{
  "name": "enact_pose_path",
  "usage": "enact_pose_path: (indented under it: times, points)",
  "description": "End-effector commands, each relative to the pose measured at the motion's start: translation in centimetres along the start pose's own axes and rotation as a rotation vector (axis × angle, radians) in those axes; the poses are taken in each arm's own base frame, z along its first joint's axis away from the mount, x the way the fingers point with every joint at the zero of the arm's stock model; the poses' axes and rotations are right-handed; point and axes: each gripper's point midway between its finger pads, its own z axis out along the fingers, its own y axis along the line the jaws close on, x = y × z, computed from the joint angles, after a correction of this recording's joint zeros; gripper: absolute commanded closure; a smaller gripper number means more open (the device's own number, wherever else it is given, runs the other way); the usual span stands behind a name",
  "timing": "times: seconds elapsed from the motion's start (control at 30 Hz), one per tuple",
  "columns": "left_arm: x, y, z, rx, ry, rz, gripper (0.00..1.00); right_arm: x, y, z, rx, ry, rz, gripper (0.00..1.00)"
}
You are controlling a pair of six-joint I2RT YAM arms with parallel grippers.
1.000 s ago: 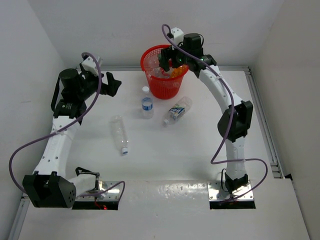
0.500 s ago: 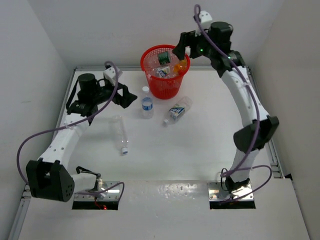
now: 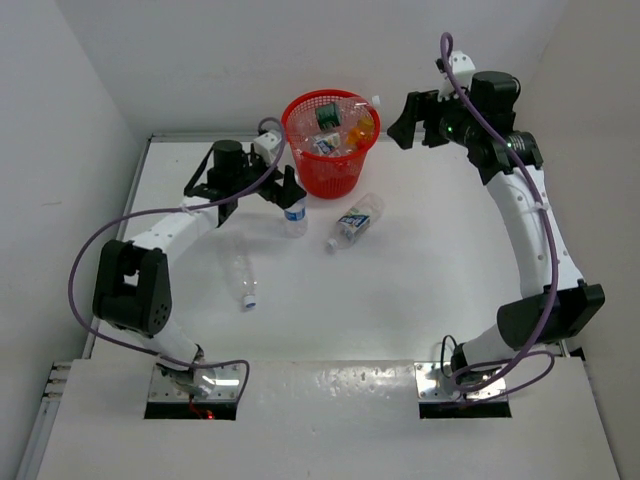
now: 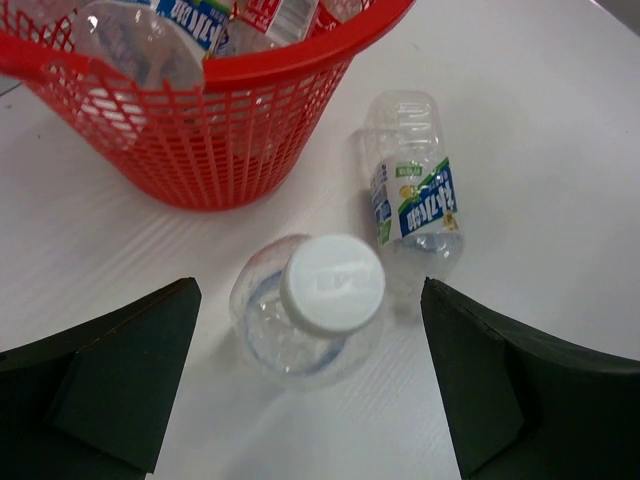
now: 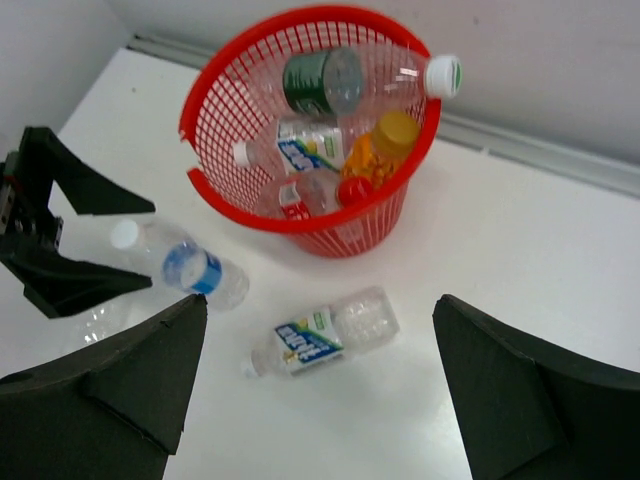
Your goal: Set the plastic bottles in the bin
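Three plastic bottles (image 3: 355, 222) outside the bin (image 3: 305, 170).
We note left gripper (image 3: 284, 189) wide open, flanking upright bottle (image 3: 293, 211), not touching; right gripper (image 3: 411, 119) open, empty.

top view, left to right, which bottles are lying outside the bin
bare bottle lying flat → upright bottle → labelled bottle on its side

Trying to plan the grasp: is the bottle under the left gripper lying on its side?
No, the bottle stands upright, its white cap facing the wrist camera beneath the open left gripper.
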Motion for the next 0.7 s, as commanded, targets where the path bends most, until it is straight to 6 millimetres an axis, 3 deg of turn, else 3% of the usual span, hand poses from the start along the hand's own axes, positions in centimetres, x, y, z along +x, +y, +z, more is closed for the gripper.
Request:
enact_pose_path:
  times: [0.0,0.17,0.23,0.27,0.37,0.4,0.47,0.5,0.6,0.63,0.67]
  points:
    - [-3.6,-0.5,1.4,0.010,-0.105,0.060,0.00,0.3,0.2,-0.9,-0.012,0.007,-0.015,0.07]
    - [-2.6,-0.1,2.8,0.010,-0.088,0.043,0.05,1.3,0.0,-0.7,-0.007,0.036,-0.013,0.08]
    - [-2.5,0.1,2.8,0.001,-0.073,0.043,0.24,1.3,0.0,-0.6,-0.009,0.037,-0.016,0.08]
    - [-3.9,1.0,1.8,-0.032,-0.104,0.054,0.40,1.3,-0.2,-0.6,-0.005,0.035,-0.015,0.08]
    - [-7.0,1.0,-0.7,-0.037,-0.167,0.101,0.54,1.8,-0.2,-0.6,-0.004,0.043,-0.015,0.09]
    - [-9.3,0.0,-2.2,-0.031,-0.195,0.134,0.60,2.0,-0.2,-0.6,-0.004,0.047,-0.014,0.09]
    - [-12.0,-0.3,-4.3,-0.033,-0.225,0.171,0.62,2.5,-0.3,-0.7,-0.007,0.054,-0.016,0.09]
    - [-15.1,-0.7,-5.9,-0.028,-0.275,0.206,0.63,2.6,-0.3,-0.6,-0.010,0.057,-0.015,0.09]
    - [-19.8,-2.0,-9.5,-0.025,-0.339,0.256,0.63,2.9,0.0,-0.7,-0.020,0.058,-0.011,0.09]
    - [-23.2,-3.3,-11.4,-0.019,-0.390,0.298,0.63,2.9,0.0,-0.6,-0.019,0.058,-0.009,0.09]
    - [-25.0,-4.0,-12.5,-0.022,-0.421,0.323,0.63,3.0,0.0,-0.7,-0.022,0.061,-0.010,0.09]
